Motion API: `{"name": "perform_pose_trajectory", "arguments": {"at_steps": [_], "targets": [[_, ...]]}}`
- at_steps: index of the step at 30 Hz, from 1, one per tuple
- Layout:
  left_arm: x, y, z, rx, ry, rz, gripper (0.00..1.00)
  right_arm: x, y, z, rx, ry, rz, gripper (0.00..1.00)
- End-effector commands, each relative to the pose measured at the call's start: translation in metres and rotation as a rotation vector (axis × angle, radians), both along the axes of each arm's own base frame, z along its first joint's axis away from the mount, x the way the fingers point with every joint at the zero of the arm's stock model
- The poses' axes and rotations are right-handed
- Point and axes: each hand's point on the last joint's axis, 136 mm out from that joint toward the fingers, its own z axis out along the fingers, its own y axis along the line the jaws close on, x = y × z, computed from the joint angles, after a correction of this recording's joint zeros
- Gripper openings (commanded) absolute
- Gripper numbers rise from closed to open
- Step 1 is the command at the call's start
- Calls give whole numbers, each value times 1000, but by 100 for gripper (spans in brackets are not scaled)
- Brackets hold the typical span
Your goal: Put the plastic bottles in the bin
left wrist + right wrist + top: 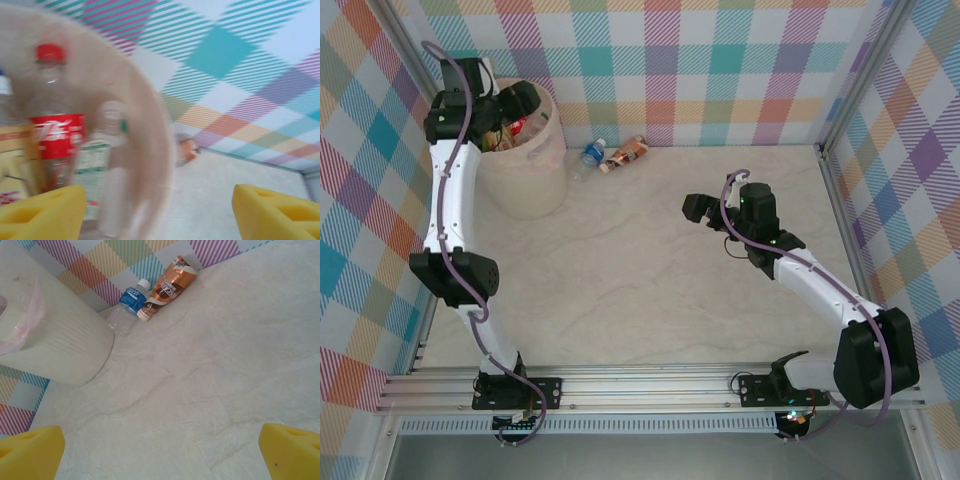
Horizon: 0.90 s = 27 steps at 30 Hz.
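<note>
1. Top view: one pale bin [535, 185] stands at the back-left of the desk [650, 290]. Two plastic bottles lie just to its right by the wall: a blue-labelled bottle [592, 153] and a brown-labelled bottle [628, 152].
2. Left wrist view: the left end effector [159, 212] hovers over the bin, its fingers spread and empty. Inside the bin are a red-labelled bottle [56, 130] and a green-labelled bottle [102, 160].
3. Right wrist view: the right end effector [160, 450] is spread wide and empty above the desk. The two bottles lie beside the bin.

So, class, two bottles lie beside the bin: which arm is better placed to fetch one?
Probably right: the right gripper, open, faces the blue-label bottle and brown-label bottle; the left gripper is over the bin.
</note>
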Motion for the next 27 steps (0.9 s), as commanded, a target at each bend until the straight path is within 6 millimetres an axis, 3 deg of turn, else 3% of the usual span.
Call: {"name": "perform_pose_trajectory", "arguments": {"at_steps": [1, 5, 11, 18, 27], "targets": [[-16, -44, 26, -2, -81, -119, 81, 3, 4, 13, 30, -15, 3, 100], [-27, -94, 25, 51, -101, -220, 89, 3, 3, 13, 36, -10, -5, 100], [-27, -152, -1, 201, -99, -267, 100, 2, 1, 13, 39, -1, -15, 100], [-5, -174, -44, 316, -38, -226, 100, -1, -4, 15, 26, -6, -36, 100], [42, -182, -144, 438, 107, -176, 100, -3, -10, 15, 13, -1, -57, 100]]}}
